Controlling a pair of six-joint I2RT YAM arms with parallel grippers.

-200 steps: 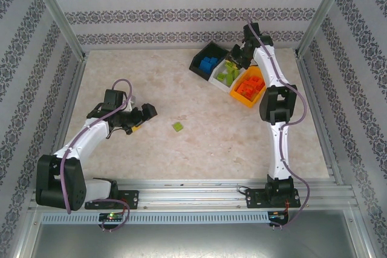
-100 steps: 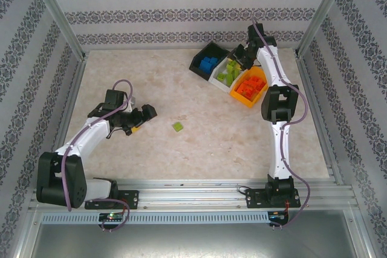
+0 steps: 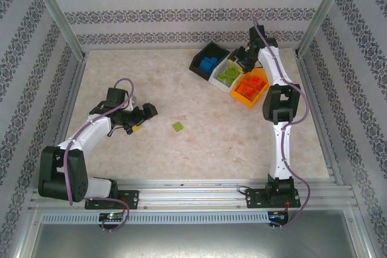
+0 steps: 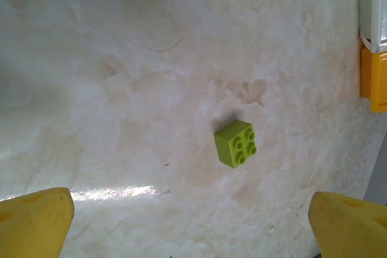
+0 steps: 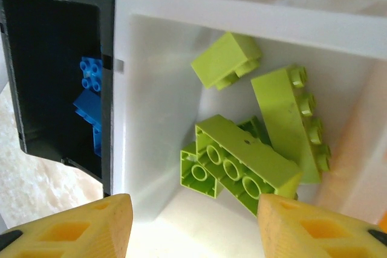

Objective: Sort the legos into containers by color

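The lime-green studded plastic lego brick (image 4: 236, 143) is found on the counter (image 4: 121, 89) at twelve o'clock from the left claw (image 4: 193, 228), spread wide to straddle it. The right claw (image 5: 196, 228) is held parted, empty, over the white plastic bin (image 5: 151, 77).

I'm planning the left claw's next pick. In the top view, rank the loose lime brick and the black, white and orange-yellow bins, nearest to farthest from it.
1. Loose lime green plastic brick, just ahead of the left claw.
2. Black plastic bin, left end of the row.
3. White plastic bin, middle.
4. Orange-yellow plastic bin, right end.
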